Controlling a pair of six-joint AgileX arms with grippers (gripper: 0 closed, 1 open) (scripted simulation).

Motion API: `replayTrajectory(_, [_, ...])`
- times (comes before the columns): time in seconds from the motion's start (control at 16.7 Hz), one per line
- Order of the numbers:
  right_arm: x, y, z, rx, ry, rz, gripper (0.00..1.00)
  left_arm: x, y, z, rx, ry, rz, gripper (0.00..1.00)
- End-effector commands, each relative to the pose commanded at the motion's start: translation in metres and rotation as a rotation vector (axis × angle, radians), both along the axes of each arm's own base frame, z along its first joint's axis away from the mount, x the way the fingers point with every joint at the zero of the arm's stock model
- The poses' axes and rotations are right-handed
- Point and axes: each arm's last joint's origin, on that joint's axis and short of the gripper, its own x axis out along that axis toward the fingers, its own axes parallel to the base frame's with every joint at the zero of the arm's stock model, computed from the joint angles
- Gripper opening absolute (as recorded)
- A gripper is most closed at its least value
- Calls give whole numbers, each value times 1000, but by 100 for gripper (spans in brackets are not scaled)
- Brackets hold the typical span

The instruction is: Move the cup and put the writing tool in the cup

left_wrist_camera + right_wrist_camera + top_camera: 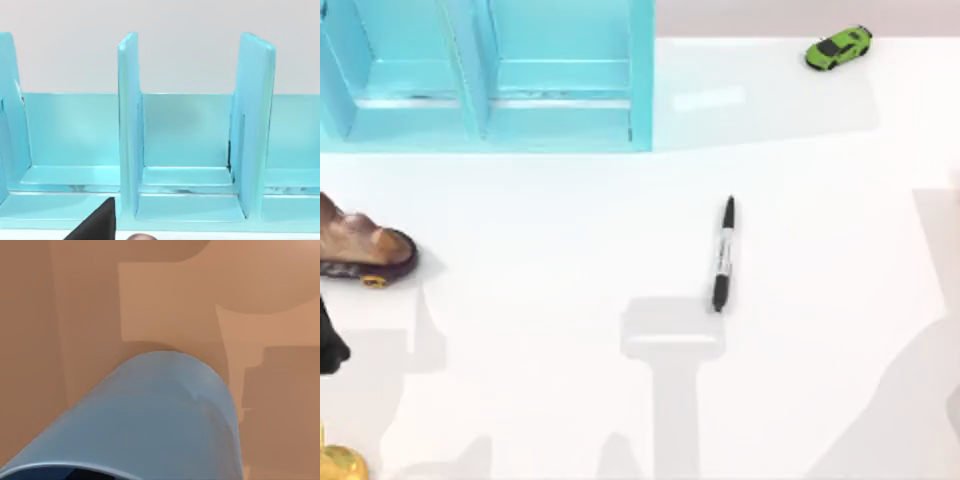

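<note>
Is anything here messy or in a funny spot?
Nothing is spilled or broken. The marker lies flat on the table, not in any cup. The right wrist view shows the blue cup very close, over a brownish surface rather than the white table, which looks a bit odd. The green toy car sits far back.

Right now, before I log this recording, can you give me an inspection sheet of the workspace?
Surface: white table, with shadows of the arms across its near part.
Job's things: black marker lies flat right of centre, nothing touching it; light-blue cup sits close under the right wrist camera, over a brown ground rather than the table.
Clutter: green toy car at the far right; brown shoe at the left edge; gold object at the near left corner.
Tools: a dark part at the edge of the left wrist view; fingers not judged.
Cables: nothing seen.
Surroundings: turquoise divided rack at the far left.
</note>
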Motion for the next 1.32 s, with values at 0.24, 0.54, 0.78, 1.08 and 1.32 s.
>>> replayTrajectory(0.24, [0, 0, 0, 0, 0, 0, 85, 0, 0, 0, 0, 0, 0, 100])
replayTrajectory(0.54, [0, 0, 0, 0, 0, 0, 47, 0, 0, 0, 0, 0, 0, 100])
replayTrajectory(0.78, [0, 0, 0, 0, 0, 0, 17, 0, 0, 0, 0, 0, 0, 100])
replayTrajectory(1.08, [0, 0, 0, 0, 0, 0, 0, 0, 0, 0, 0, 0, 0, 100])
replayTrajectory(1.32, [0, 0, 0, 0, 0, 0, 0, 0, 0, 0, 0, 0, 0, 100])
